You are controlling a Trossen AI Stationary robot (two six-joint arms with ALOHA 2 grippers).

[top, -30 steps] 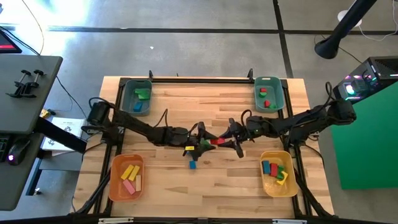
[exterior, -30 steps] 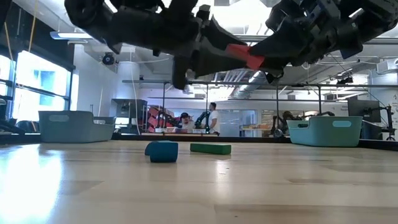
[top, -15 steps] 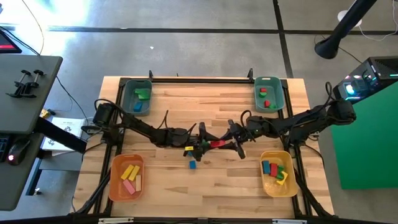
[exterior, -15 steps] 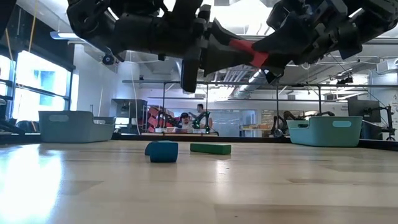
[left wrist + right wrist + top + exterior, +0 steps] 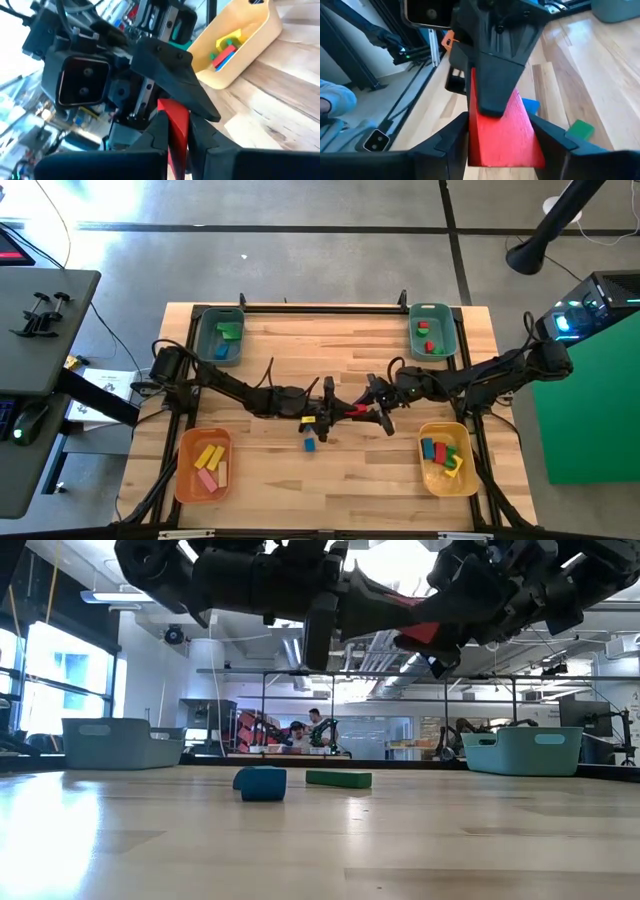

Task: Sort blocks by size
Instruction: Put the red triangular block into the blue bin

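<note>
- Your two grippers meet above the middle of the table (image 5: 270,470), both clamped on the same red block (image 5: 346,411).
- The right gripper (image 5: 372,412) has the red block (image 5: 501,131) squeezed between its fingers; the block's far end sticks out toward the left arm.
- The left gripper (image 5: 328,411) has its fingers closed on that far end, one finger (image 5: 496,95) lying over the block's top face.
- In the low view the red block (image 5: 418,635) hangs well above the tabletop, between the two grippers.
- Below the left gripper, a blue block (image 5: 260,783) and a green block (image 5: 338,779) lie on the wood, near each other but apart.
- A yellow label (image 5: 306,420) sits on the left gripper.
- Beyond the right gripper, a yellow bin (image 5: 250,35) holds more blocks.
</note>
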